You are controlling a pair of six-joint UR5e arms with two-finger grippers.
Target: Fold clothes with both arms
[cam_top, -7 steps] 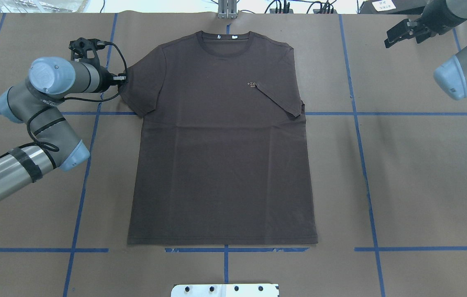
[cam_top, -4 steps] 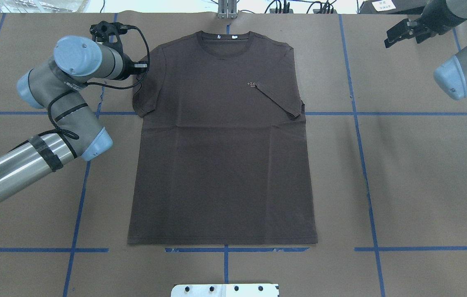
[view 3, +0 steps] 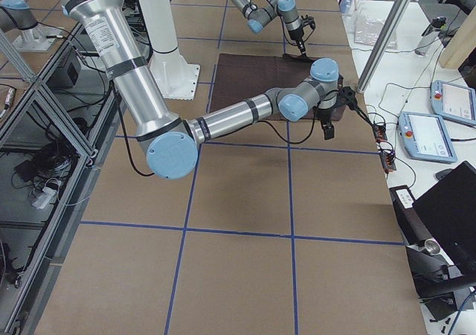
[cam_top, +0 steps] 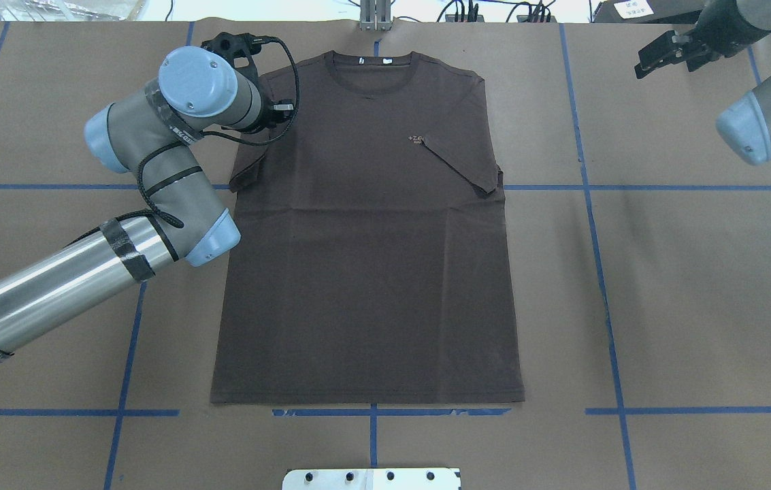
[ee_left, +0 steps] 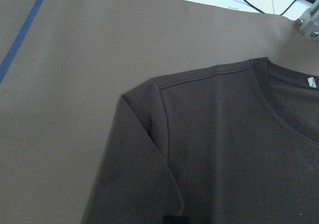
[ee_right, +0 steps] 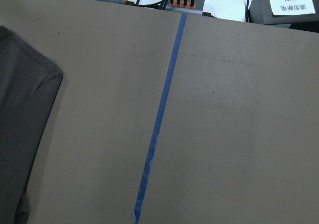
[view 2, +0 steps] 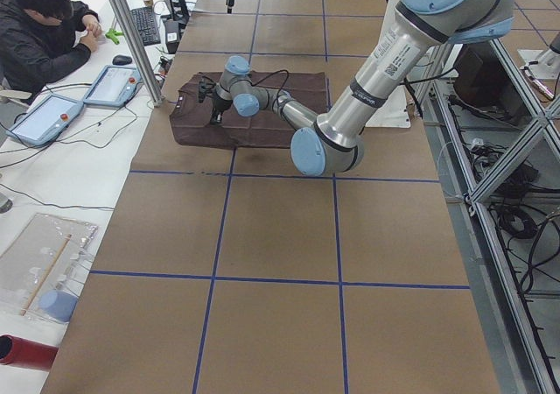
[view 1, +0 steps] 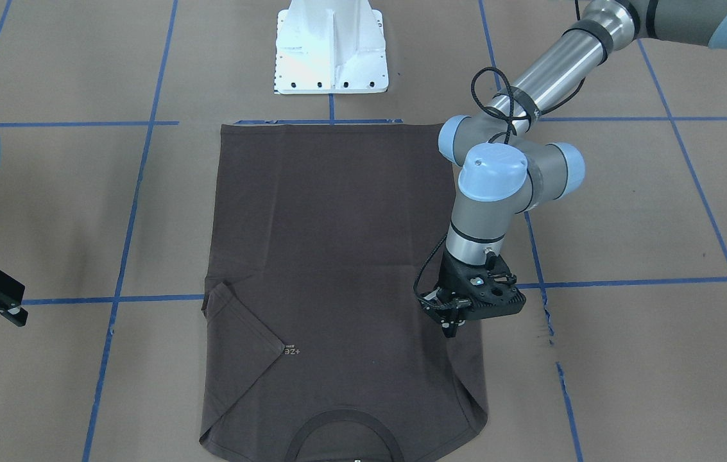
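- Left arm (cam_top: 154,156): enters from the left of the overhead view and ends over the left shoulder area of the T-shirt (cam_top: 371,272).
- Left gripper (view 1: 450,328): points down with its jaws drawn close together on the left sleeve (cam_top: 243,167). The sleeve is lifted off the table (cam_top: 698,286) and turned inward over the shirt's side edge. The wrist partly hides the pinch, so the hold is a judgement.
- T-shirt: lies flat, front up, in the middle of the paper-covered table. Its long axis runs from the hem, nearest the robot base, to the collar (view 1: 344,419) at the far edge.
- Right sleeve (cam_top: 463,167): already folded diagonally onto the chest, its corner touching the logo (cam_top: 416,139).
- Right gripper (cam_top: 645,60): hovers well apart from the garment, beyond its right shoulder, jaws parted and empty.
- Governing relation: the shirt's centre line lies to the right of the left gripper, across the long axis. The left arm is the nearer one. The next move likely carries the sleeve rightward and lays it on the chest, mirroring the right side.
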